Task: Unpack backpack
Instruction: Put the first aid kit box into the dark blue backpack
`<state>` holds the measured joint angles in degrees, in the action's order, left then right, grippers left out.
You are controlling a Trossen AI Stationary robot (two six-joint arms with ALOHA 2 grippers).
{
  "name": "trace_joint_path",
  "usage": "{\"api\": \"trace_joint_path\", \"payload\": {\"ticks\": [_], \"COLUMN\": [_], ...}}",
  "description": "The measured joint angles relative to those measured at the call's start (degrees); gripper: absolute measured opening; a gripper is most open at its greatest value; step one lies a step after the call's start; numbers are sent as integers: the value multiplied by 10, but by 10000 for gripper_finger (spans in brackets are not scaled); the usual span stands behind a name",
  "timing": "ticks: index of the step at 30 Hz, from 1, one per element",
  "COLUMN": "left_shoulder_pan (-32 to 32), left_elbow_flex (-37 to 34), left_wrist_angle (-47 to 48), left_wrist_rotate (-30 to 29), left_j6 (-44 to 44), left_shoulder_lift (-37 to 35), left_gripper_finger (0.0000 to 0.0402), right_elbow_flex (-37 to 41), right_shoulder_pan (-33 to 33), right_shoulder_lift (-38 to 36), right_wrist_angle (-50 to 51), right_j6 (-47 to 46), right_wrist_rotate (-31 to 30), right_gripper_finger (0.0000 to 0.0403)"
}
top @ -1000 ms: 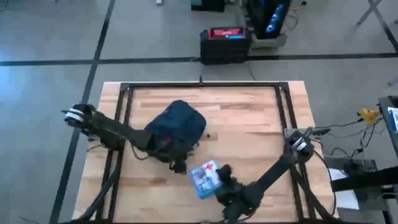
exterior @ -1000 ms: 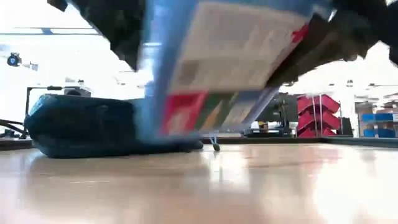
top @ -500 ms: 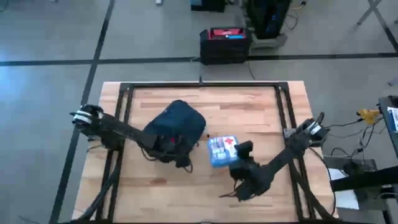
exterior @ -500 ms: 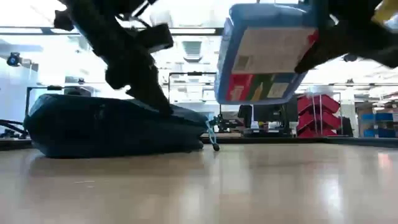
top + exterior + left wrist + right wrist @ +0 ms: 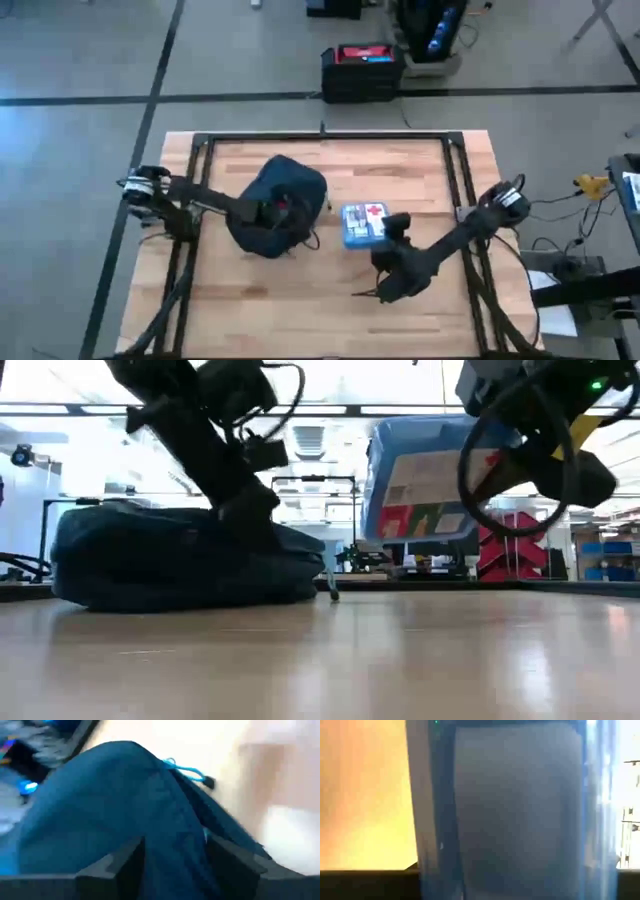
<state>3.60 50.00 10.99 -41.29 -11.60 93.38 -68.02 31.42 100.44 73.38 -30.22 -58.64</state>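
The dark navy backpack (image 5: 280, 205) lies on the table's left half, resting on its broad side (image 5: 170, 565). My left gripper (image 5: 172, 865) is open over the backpack's top. A ridge of navy fabric (image 5: 165, 835) lies between its two fingers. A blue-white box (image 5: 363, 224) with a red mark hangs in the air right of the backpack. My right gripper (image 5: 392, 228) is shut on the box, which shows high above the tabletop in the low view (image 5: 430, 480). My left gripper stands low over the backpack's top; I cannot tell whether its fingers touch the fabric. My right gripper holds the box by its right-hand end (image 5: 382, 226), coming at it roughly level from the table's right and near side. The box is lifted clear of the table and tilted, its labelled face (image 5: 435, 490) turned toward the near edge. The box itself hides the fingers in the right wrist view.
A black metal frame (image 5: 200, 145) runs along the table's edges. The backpack's zip pull (image 5: 333, 588) lies on the wood beside the bag. A black and red case (image 5: 362, 70) stands on the floor beyond the far edge. Bare wood stretches along the near side (image 5: 300, 310).
My right gripper has carried the box from near the table's near edge toward the far and right side, lifted clear of the table all the while. My left gripper has drawn back toward the far edge, onto the backpack's top.
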Motion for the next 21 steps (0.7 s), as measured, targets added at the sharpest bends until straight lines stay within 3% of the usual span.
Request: {"api": "trace_joint_path", "payload": {"ticks": [3,5,11,15,21], "left_shoulder_pan": [-4,-5,-6,1,47], "left_elbow_flex": [0,3,32,38,38], "left_wrist_angle": [8,13,86,109,114], "left_wrist_rotate": [-59,-66,-62,-49,-27], "left_j6": [2,6,-11,-20,-22], "left_shoulder_lift": [-7,-13,-17,-22,-47], "left_gripper_finger": [165,144,14,2,0], "right_elbow_flex": [1,2,15,30,74], "right_shoulder_pan": [-12,-21,-68,-107,-131], "right_shoulder_lift": [0,0,0,-2,-29], "right_wrist_angle": [-30,-56,-190,-231,-228], "right_j6": [34,62,184,225,196], "right_wrist_rotate": [-1,-1,-18,-36,-46], "right_gripper_finger": [132,132,132,132,132]}}
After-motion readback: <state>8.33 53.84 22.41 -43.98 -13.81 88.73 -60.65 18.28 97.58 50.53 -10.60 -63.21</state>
